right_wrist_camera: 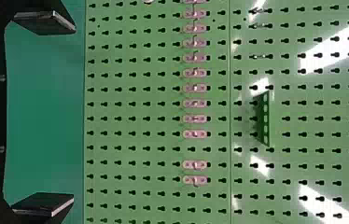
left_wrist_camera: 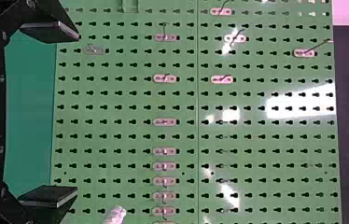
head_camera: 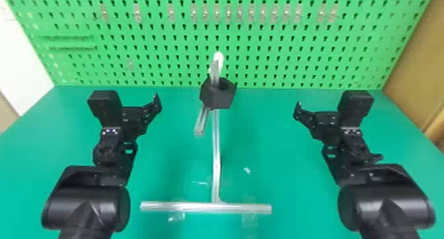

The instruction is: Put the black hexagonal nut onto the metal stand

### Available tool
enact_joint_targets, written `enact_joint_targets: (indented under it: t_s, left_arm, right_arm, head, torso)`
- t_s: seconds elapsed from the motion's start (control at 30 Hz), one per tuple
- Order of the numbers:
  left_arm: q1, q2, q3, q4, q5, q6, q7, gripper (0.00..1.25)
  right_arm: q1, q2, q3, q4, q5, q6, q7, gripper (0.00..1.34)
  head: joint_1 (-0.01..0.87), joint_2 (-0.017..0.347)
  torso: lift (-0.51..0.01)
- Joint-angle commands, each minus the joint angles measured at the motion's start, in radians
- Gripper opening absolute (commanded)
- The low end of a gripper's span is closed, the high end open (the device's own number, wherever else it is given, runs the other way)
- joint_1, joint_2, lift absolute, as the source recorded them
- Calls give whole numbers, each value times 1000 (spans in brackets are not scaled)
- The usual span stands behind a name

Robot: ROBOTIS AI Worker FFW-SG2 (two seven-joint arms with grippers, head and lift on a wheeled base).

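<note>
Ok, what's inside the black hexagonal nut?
A bar of the metal stand goes down into the top opening of the black hexagonal nut; its walls hide whatever is lower inside.

In the head view's centre, the metal stand (head_camera: 216, 155) and black nut (head_camera: 217, 98) block the way, the pegboard (head_camera: 280, 61) closes the top, and room to pass lies either side, toward the left gripper (head_camera: 132, 112) and right gripper (head_camera: 325, 118).

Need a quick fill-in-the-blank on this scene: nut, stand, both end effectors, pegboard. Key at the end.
The hexagonal nut on the metal stand is ____ in colour.
The left end effector and right end effector are ____, not shut.
The number of end effectors holding the nut is ____.
The pegboard is ____ in colour.

Missing: black; open; zero; green
</note>
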Motion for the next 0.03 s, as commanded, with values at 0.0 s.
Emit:
enact_joint_targets:
  t_s: [0.0]
  left_arm:
    - [-1, 0, -1, 0, 2, 0, 0, 1120]
  right_arm:
    - [-1, 0, -1, 0, -2, 0, 0, 1293]
  head:
    - [693, 81]
  torso:
    - [-1]
